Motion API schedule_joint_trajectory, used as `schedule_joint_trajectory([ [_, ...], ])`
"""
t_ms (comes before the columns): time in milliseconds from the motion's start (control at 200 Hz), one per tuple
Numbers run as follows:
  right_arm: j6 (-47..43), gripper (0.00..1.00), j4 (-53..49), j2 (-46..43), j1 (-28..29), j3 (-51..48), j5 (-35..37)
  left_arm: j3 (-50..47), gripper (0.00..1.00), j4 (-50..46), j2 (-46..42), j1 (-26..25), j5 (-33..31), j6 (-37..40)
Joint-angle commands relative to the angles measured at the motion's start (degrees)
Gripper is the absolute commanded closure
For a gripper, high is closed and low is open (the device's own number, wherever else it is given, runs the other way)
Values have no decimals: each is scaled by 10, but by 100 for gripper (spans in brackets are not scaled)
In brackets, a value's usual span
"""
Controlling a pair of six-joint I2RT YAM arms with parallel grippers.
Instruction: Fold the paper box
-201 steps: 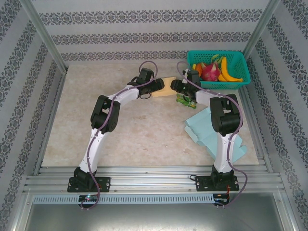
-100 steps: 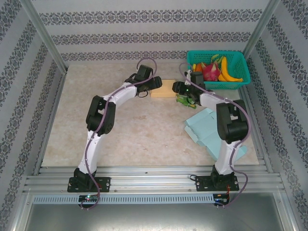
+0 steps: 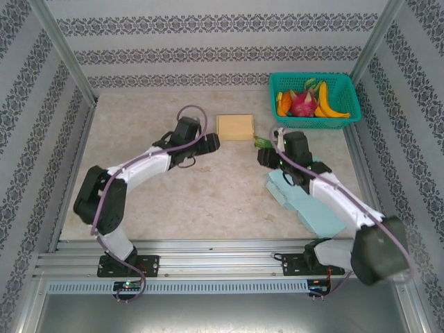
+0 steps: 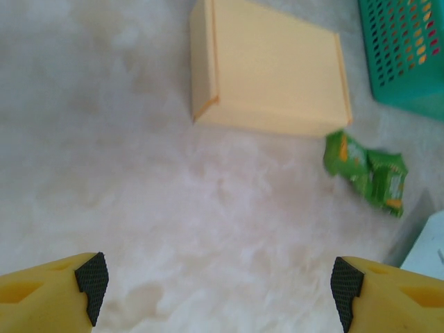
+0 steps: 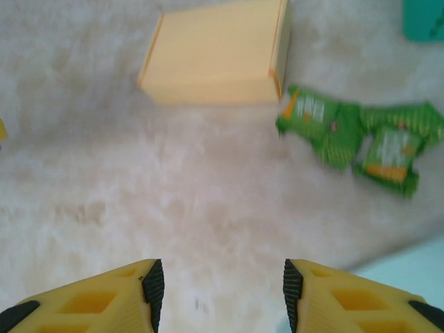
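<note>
Left wrist view: flat rectangular paper box (image 4: 274,69), crinkly green packet (image 4: 365,171); left hand's two fingers apart.

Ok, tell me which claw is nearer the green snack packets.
Right. The right claw hangs just on the near side of the green snack packets; the left claw is farther off to their left, by the paper box.

Tan paper box (image 3: 235,127), folded shut; flat on the marbled table (image 3: 139,132)
</note>
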Motion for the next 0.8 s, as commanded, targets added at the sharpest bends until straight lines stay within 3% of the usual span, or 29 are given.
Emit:
schedule_joint_trajectory([
  [0, 7, 48, -71, -53, 18, -66, 50, -72, 14, 52, -70, -15, -8, -12],
  [165, 20, 46, -42, -70, 23, -135, 48, -153, 14, 71, -138, -40, -27, -15],
  [545, 12, 50, -28, 7, 47, -120, 62, -182, 14, 68, -159, -61, -37, -13],
  [659, 1, 62, -39, 14, 69, -103, 70, -181, 14, 66, -155, -62, -41, -12],
  [794, -7, 95, -50, 11, 94, -80, 102, -183, 14, 63, -165, -61, -59, -10],
])
